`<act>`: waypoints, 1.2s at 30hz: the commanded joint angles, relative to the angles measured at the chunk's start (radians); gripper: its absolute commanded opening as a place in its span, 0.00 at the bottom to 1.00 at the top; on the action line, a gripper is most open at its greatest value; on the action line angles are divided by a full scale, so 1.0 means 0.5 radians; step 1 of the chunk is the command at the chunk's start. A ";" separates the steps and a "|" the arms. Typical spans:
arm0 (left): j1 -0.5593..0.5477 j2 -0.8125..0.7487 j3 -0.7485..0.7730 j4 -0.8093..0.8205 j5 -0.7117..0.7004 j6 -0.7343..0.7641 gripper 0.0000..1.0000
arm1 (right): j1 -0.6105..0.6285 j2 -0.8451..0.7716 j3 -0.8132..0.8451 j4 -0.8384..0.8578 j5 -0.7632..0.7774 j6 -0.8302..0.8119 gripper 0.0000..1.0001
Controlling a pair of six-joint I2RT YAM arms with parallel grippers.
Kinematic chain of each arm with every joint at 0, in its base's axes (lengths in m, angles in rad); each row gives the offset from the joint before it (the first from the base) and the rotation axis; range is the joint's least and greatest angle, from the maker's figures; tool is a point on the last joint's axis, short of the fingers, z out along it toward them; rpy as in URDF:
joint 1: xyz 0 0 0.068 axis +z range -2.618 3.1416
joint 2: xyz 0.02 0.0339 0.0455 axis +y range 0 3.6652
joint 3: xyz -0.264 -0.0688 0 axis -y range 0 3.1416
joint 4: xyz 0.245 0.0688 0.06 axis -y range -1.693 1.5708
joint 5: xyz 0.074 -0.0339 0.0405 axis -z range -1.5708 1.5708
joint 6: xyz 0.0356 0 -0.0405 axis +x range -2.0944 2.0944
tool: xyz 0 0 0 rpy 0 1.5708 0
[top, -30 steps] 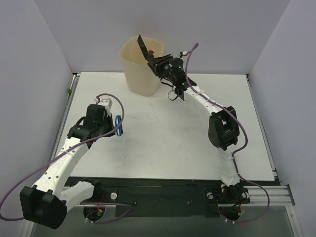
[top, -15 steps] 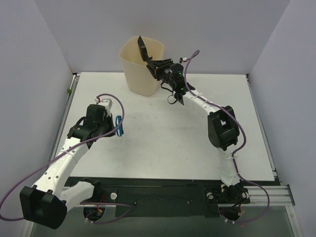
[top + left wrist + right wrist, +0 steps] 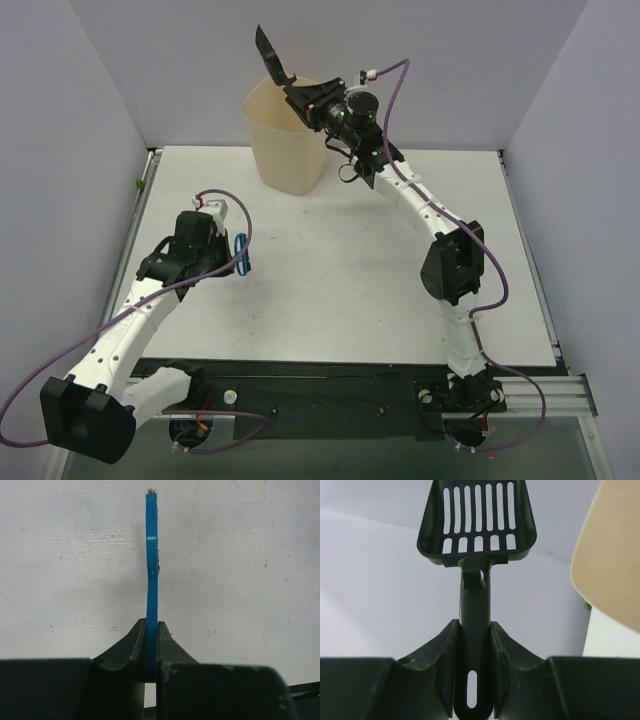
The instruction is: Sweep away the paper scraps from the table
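The right gripper (image 3: 312,103), clamped on the long handle of the black slotted plastic scoop (image 3: 268,55), has risen. A second ago the scoop's head was dipped into the mouth of the cream plastic bin (image 3: 283,150) at the far edge of the flat white surface (image 3: 330,300). Now it stands clear above the bin's rim, tilted up toward the back wall. In the right wrist view the slotted pan looks empty, so the load has probably been tipped out. The left gripper (image 3: 228,256) has not moved; it is pressed together on the small blue brush (image 3: 240,253) over the left part of the surface. No paper scraps show anywhere on the surface, and the bin's inside is hidden, so they most likely lie in the bin and the sweeping looks all but done.
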 commanded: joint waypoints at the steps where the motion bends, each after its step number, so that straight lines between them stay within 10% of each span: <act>1: 0.006 -0.031 0.005 0.108 0.027 0.016 0.00 | 0.011 -0.135 0.206 -0.193 -0.271 -0.340 0.00; 10: 0.006 -0.013 0.008 0.118 0.042 0.035 0.00 | 0.042 -1.040 -0.516 -0.929 0.050 -1.548 0.00; 21: 0.006 0.039 0.011 0.121 0.101 0.050 0.00 | 0.042 -1.994 -1.649 -1.328 0.563 -2.037 0.00; 36: 0.003 0.214 0.057 0.124 0.202 0.016 0.00 | 0.045 -1.781 -2.282 -1.258 1.017 -2.043 0.00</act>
